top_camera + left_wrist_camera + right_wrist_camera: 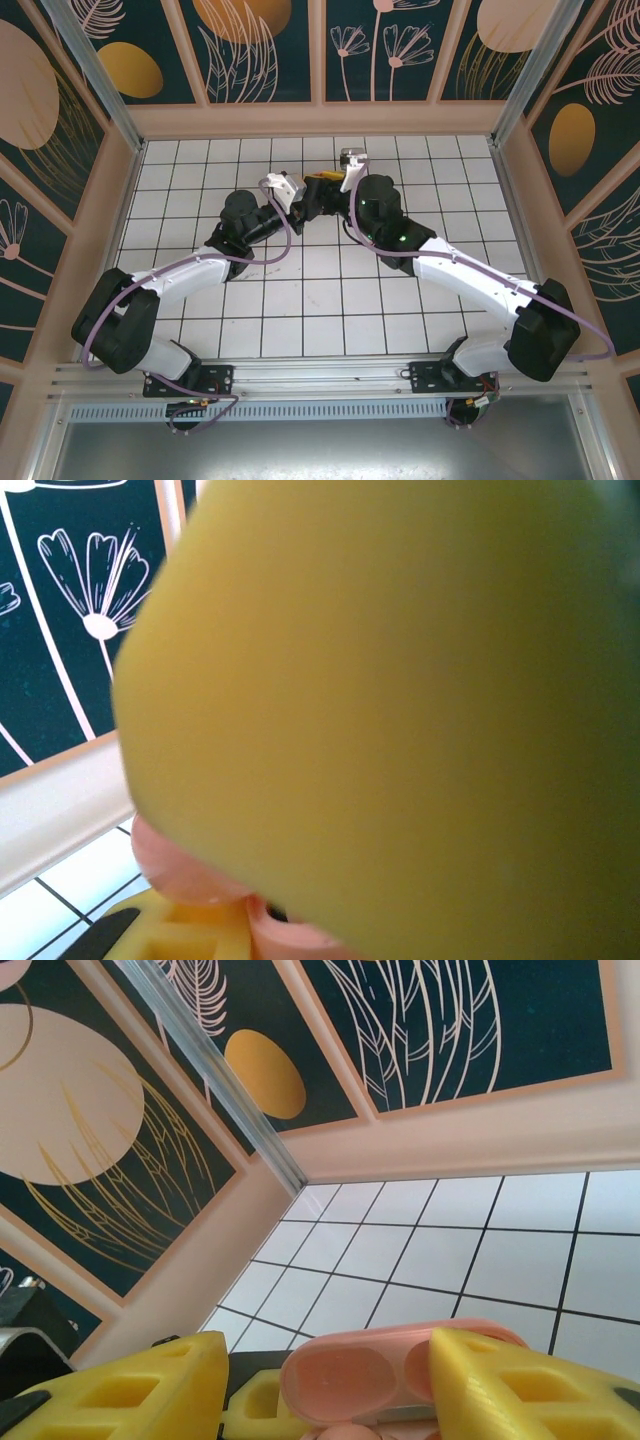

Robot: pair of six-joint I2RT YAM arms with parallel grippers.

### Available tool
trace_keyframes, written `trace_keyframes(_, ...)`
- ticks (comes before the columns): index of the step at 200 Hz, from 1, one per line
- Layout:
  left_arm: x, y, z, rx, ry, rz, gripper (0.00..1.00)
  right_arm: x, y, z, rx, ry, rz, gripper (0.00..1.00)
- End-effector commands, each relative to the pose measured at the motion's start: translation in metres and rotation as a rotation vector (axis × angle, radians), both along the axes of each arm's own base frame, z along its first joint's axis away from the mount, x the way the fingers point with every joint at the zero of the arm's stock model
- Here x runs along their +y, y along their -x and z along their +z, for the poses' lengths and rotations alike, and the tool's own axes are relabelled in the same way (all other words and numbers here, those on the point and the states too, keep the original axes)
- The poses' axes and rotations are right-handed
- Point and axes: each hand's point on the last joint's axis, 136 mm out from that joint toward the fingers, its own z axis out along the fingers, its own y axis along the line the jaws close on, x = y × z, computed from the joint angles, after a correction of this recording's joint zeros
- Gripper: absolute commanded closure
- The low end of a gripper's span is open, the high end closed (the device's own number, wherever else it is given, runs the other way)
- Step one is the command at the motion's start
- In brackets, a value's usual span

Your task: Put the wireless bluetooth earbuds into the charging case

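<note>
The salmon-pink charging case [385, 1380] stands open, its lid's two hollows facing the right wrist camera. My right gripper [330, 1390] is open, its yellow fingers [130, 1390] on either side of the case; the right one overlaps the lid and the left one stands apart. A yellow finger of the left gripper [252, 1405] lies against the case's left edge. In the left wrist view the pink case [190, 875] sits against that gripper's own yellow finger [165, 932], behind a large yellow blur [400, 700]. Both grippers meet at the far middle [318, 190]. The earbuds are hidden.
White tiled floor [320, 290] spreads round the arms, with free room on all sides. Peach walls with dark floral panels [260, 50] close the back and sides. A metal corner post [215, 1080] runs down to the floor's far corner.
</note>
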Motion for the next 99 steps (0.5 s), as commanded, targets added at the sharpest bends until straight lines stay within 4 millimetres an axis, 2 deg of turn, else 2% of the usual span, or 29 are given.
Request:
trace_keyframes(1, 0.004, 0.017, 0.071, -0.177, 0.125, -0.034, 1.00, 0.000, -0.004, -0.023, 0.103, 0.021, -0.002, 0.42)
trace_keyframes(33, 0.004, 0.017, 0.070, -0.176, 0.122, -0.034, 1.00, 0.001, -0.001, -0.015, 0.110, -0.025, 0.025, 0.38)
trace_keyframes(70, 0.007, 0.017, 0.065, -0.178, 0.122, -0.019, 1.00, -0.003, 0.010, 0.022, 0.079, -0.095, 0.070, 0.35)
trace_keyframes(99, 0.012, 0.017, 0.062, -0.185, 0.127, 0.009, 1.00, -0.018, 0.023, 0.052, 0.059, -0.147, 0.071, 0.34)
